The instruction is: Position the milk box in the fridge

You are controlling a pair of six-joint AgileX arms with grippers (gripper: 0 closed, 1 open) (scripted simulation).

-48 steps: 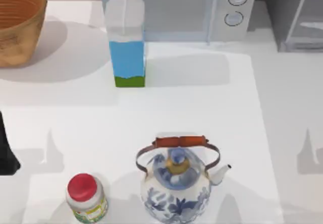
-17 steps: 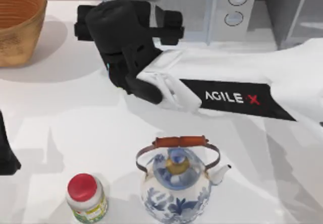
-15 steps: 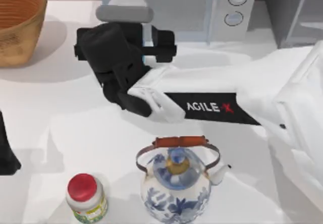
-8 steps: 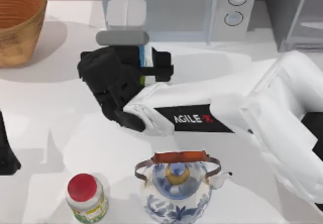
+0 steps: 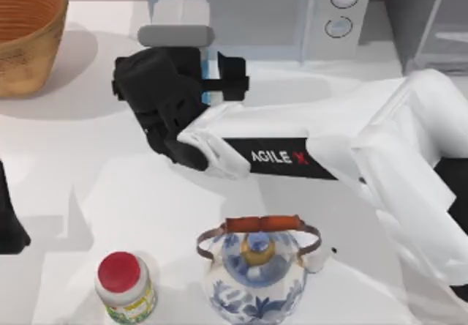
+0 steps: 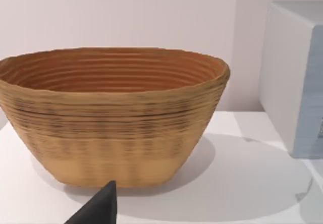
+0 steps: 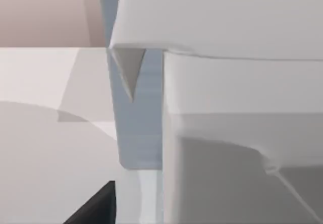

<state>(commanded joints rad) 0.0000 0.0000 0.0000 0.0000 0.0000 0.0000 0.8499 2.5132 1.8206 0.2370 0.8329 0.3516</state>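
The right gripper (image 5: 207,72) is closing its fingers on the milk box (image 5: 183,16), gripping it by its body. The carton is standing upright at the back of the counter (image 5: 110,171), just in front of the light-grey microwave (image 5: 292,17), its white gabled top showing above the black wrist. The white right arm is reaching in from the right. The fridge (image 5: 431,25) is sitting at the far right. The left gripper (image 5: 11,222) is resting at the left edge, near the woven basket (image 6: 113,113); I cannot tell its fingers' state.
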